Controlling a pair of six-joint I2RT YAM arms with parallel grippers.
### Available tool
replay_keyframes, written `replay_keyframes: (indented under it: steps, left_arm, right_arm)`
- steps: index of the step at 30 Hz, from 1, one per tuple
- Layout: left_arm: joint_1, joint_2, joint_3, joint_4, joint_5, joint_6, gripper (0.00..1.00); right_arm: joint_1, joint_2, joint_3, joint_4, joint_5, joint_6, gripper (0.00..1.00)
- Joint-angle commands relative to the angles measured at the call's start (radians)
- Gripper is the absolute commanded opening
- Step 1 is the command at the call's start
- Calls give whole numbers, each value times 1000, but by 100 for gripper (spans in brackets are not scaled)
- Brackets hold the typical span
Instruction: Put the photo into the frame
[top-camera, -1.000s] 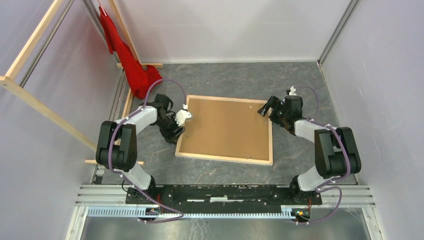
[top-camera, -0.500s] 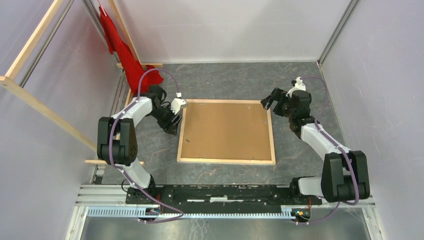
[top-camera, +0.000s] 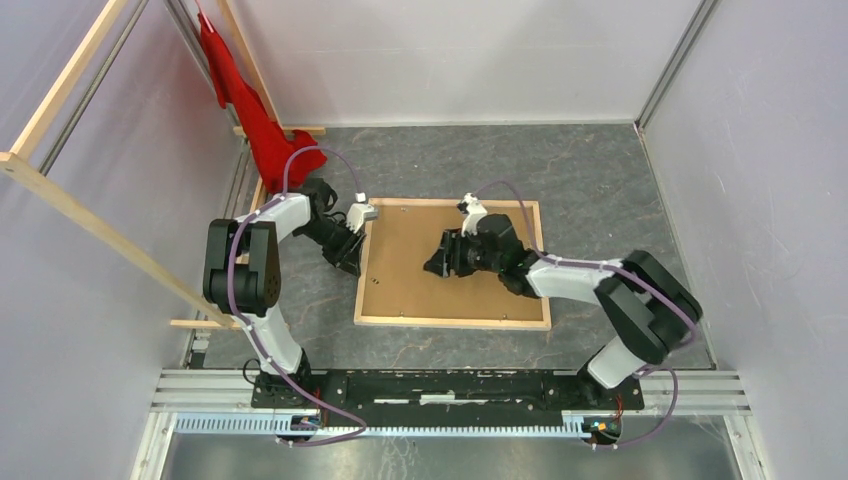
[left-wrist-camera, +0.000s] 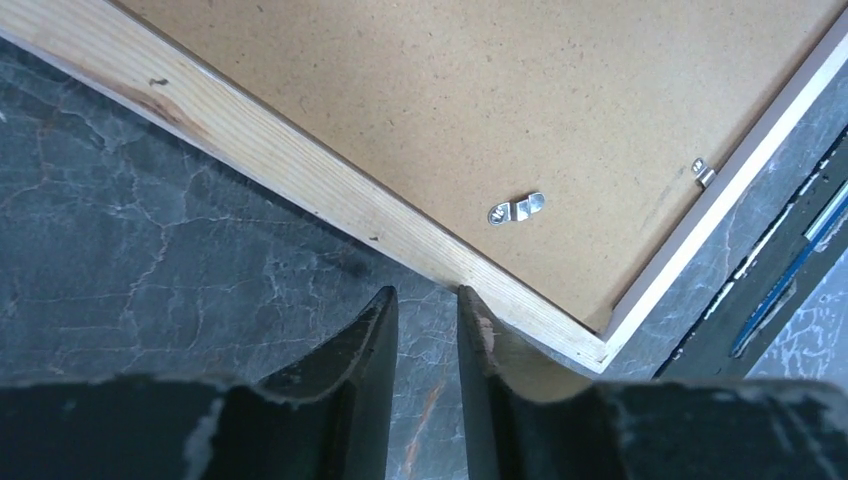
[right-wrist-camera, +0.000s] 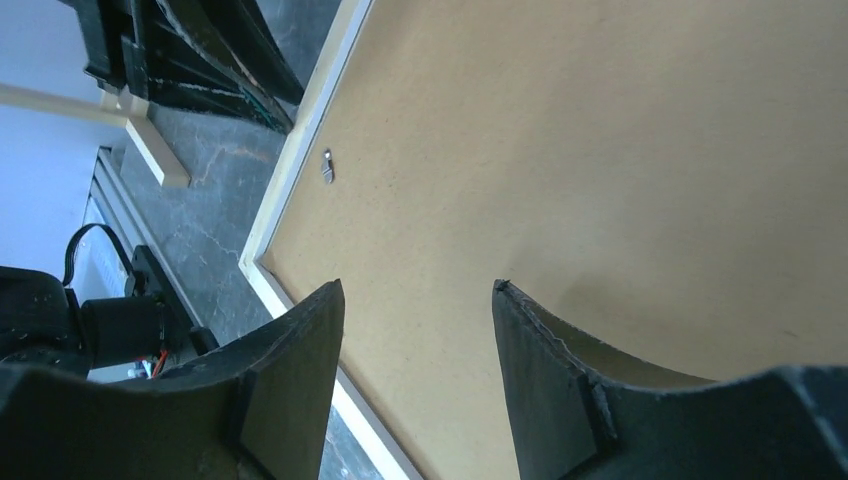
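The frame (top-camera: 450, 321) lies flat on the grey table, pale wood face up, with the brown backing board (top-camera: 480, 290) inside it. The photo is out of view. My left gripper (top-camera: 350, 257) sits on the table against the frame's left rail (left-wrist-camera: 300, 170). Its jaws stand a narrow gap apart and hold nothing (left-wrist-camera: 422, 300). My right gripper (top-camera: 436, 264) hovers over the left-middle of the backing board (right-wrist-camera: 600, 150), open and empty (right-wrist-camera: 420, 292). The frame's rail (right-wrist-camera: 292, 178) shows to the left of its fingers.
Small metal clips (left-wrist-camera: 516, 208) (right-wrist-camera: 327, 166) sit on the board near the rails. A red cloth (top-camera: 262, 120) hangs at the back left by long wooden beams (top-camera: 90, 215). The arms' base rail (top-camera: 450, 385) runs along the near edge. Grey walls stand on all sides.
The frame turned square to the table in the first half second. My right gripper then swung from the frame's far right corner to over the board. My left gripper stayed at the left rail.
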Motion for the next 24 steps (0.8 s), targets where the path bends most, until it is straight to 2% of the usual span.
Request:
replay_keyframes:
  steps: [1, 4, 15, 24]
  left_arm:
    - [-5, 6, -13, 27, 31, -25, 31]
    - [-4, 16, -17, 26, 34, -27, 26]
    - [-4, 14, -20, 27, 22, -20, 20]
    - [-4, 13, -26, 36, 7, -26, 16]
  right_arm:
    - [77, 114, 104, 151, -28, 58, 62]
    - [129, 206, 163, 197, -51, 77, 62]
    - [212, 426, 354, 213, -52, 107, 57]
    - [233, 470, 382, 179, -26, 101, 36]
